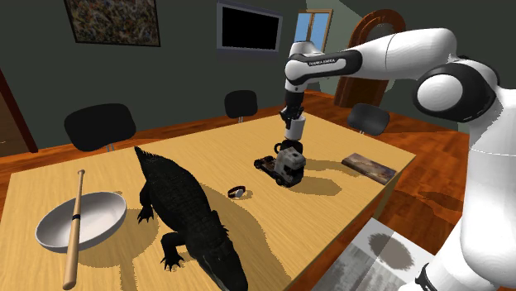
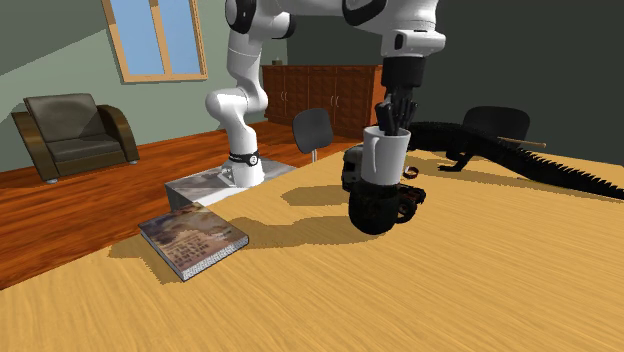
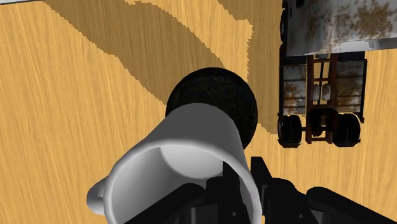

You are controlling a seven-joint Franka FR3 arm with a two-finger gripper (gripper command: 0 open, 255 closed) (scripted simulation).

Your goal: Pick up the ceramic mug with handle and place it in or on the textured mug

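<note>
Shoulder view: black gripper hangs over the wooden desk, with a plain white-grey handled mug under it. Second exterior view: the mug is upright, directly over the round black textured mug standing on the desk; touching or just above, can't tell. Wrist view: fingers closed on the white-grey mug's wall at the rim, one inside, one outside. A rusty toy truck sits just beside the black mug.

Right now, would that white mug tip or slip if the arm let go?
Probably stiff: the white mug shows no bend though the end effector pinches just one wall. It may well tip: it is right over the dark mug, which looks no wider, and its handle weights one side.
</note>
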